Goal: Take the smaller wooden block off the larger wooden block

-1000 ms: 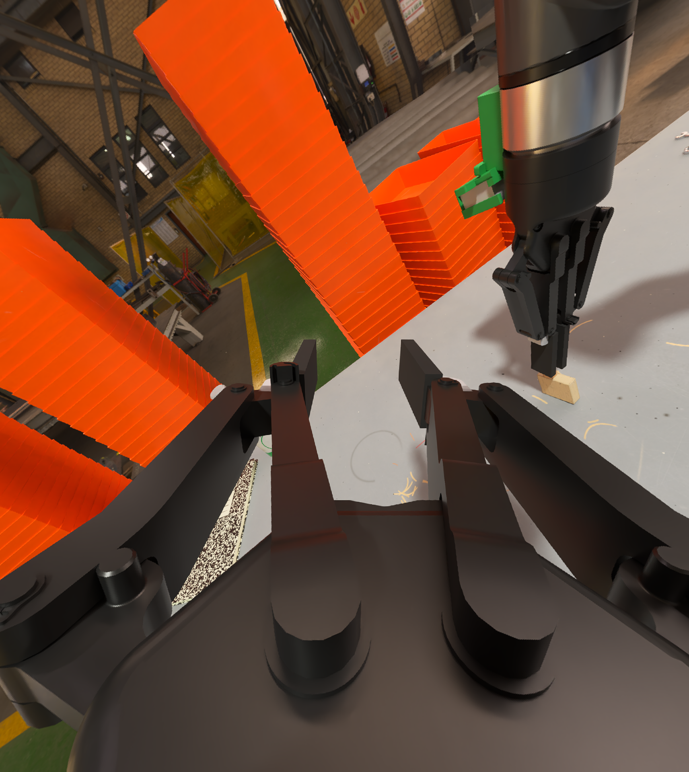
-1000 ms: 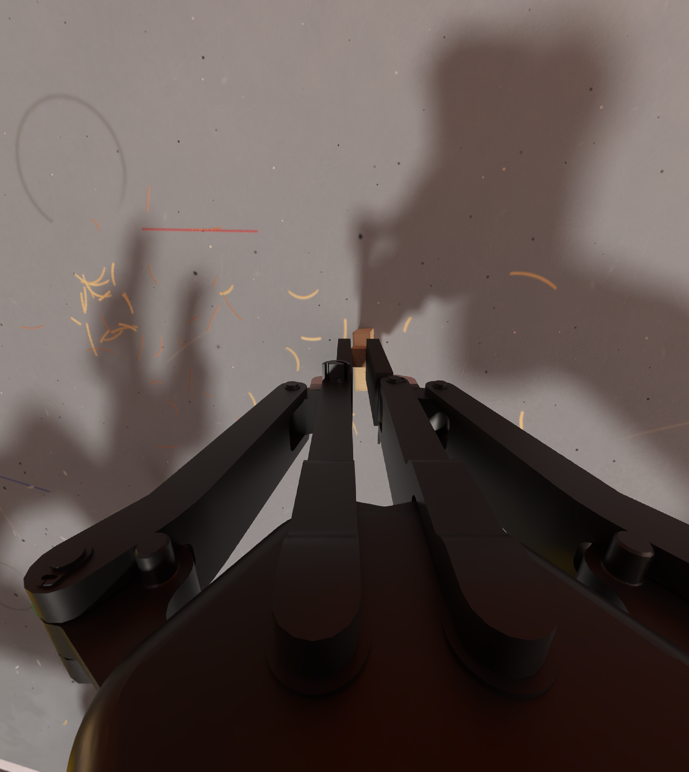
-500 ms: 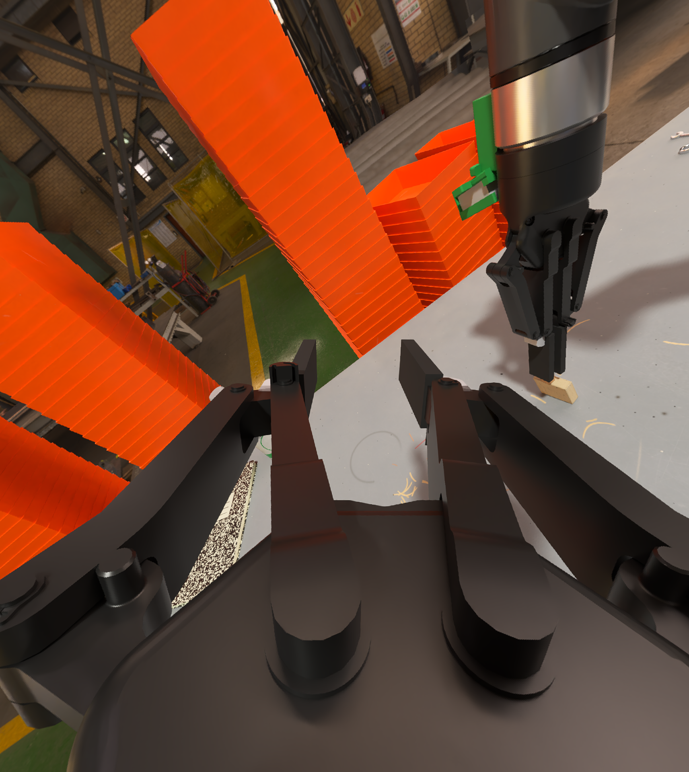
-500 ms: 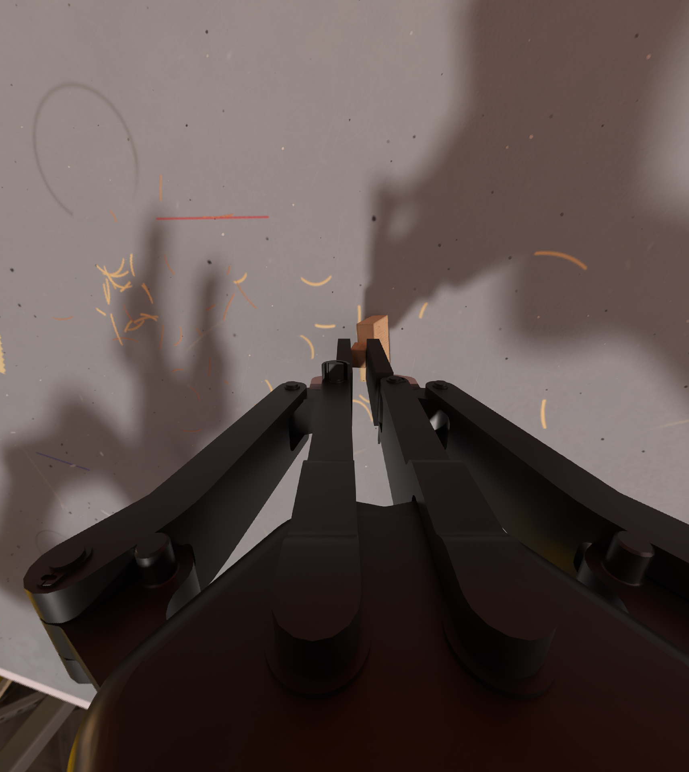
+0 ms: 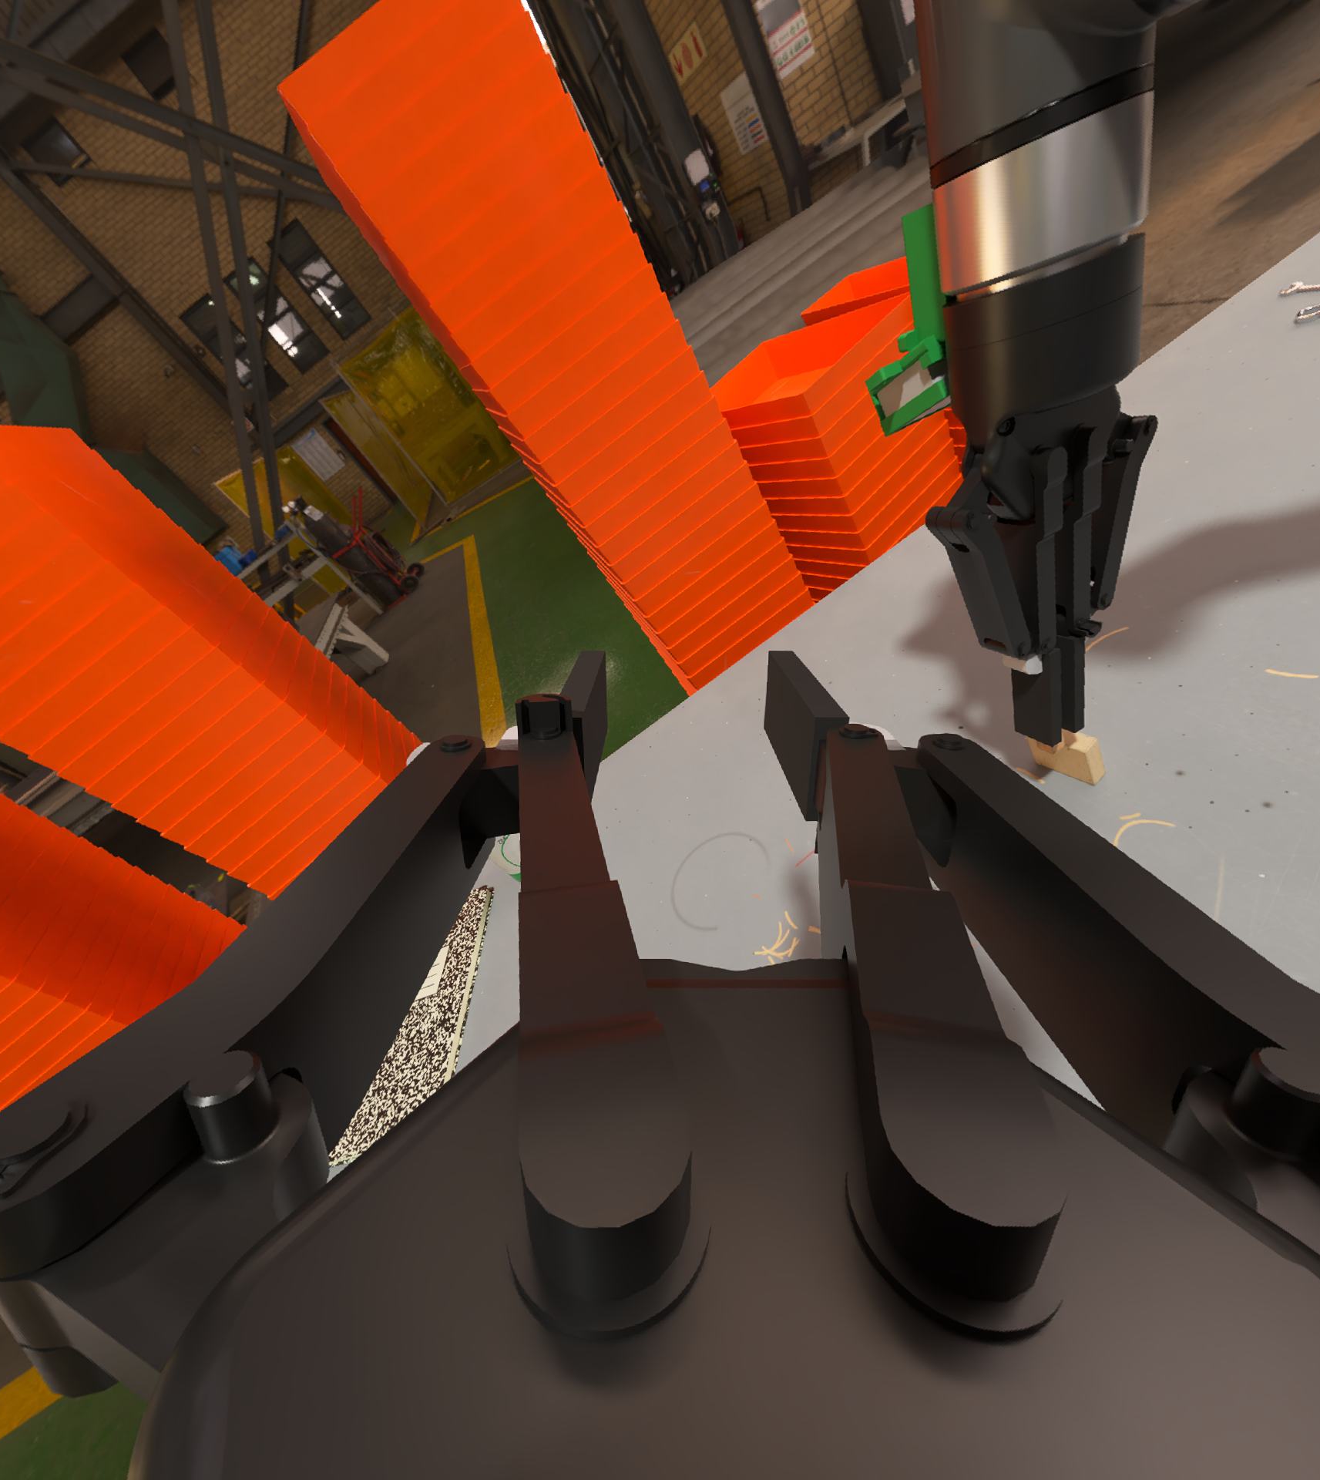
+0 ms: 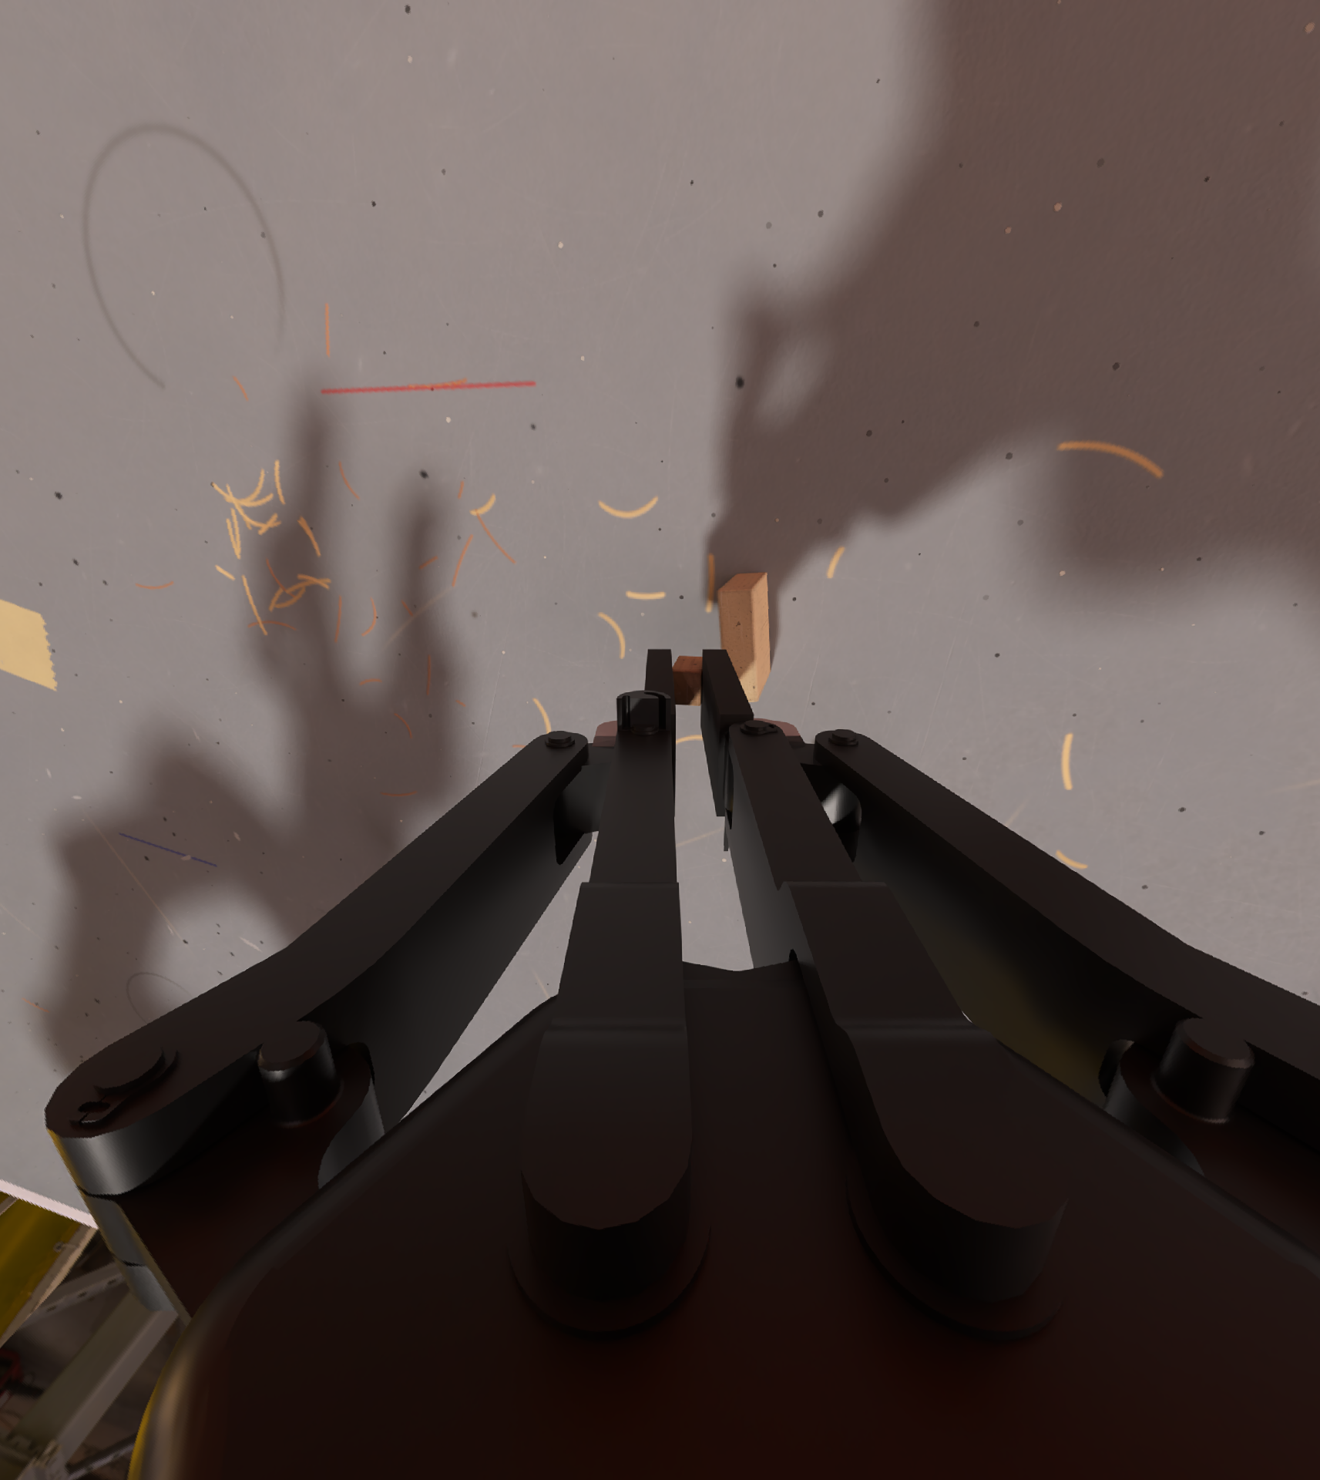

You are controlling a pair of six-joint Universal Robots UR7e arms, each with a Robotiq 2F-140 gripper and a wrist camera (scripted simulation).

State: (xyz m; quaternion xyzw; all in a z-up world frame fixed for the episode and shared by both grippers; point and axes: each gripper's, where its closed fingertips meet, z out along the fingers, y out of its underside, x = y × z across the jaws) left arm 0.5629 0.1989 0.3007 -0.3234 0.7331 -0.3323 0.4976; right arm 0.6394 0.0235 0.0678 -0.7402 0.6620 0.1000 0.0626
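The right black two-finger gripper (image 6: 687,671) has its fingers pinched on the smaller reddish-brown wooden block (image 6: 687,679), held just above and beside the larger pale wooden block (image 6: 747,633), which lies on the grey speckled tabletop (image 6: 961,721). The 2 blocks look apart now, so the lift seems nearly done, though their edges sit too close in the right wrist view to be sure of a gap. Gripping the small piece near the fingertips keeps the pads clear of the larger block beneath.

The left black two-finger gripper (image 5: 684,697) hovers well apart from the larger block with its fingers spread and nothing between them, out of the way. From there the right gripper (image 5: 1047,725) points straight down at the larger block (image 5: 1073,759).

Curled orange wood shavings (image 6: 264,528) lie scattered near the larger block, thin and unlikely to obstruct. Tall stacks of bright orange plastic bins (image 5: 560,360) stand beyond the table edge, far from the larger block. A pale yellow square patch (image 6: 17,639) lies well off to its side
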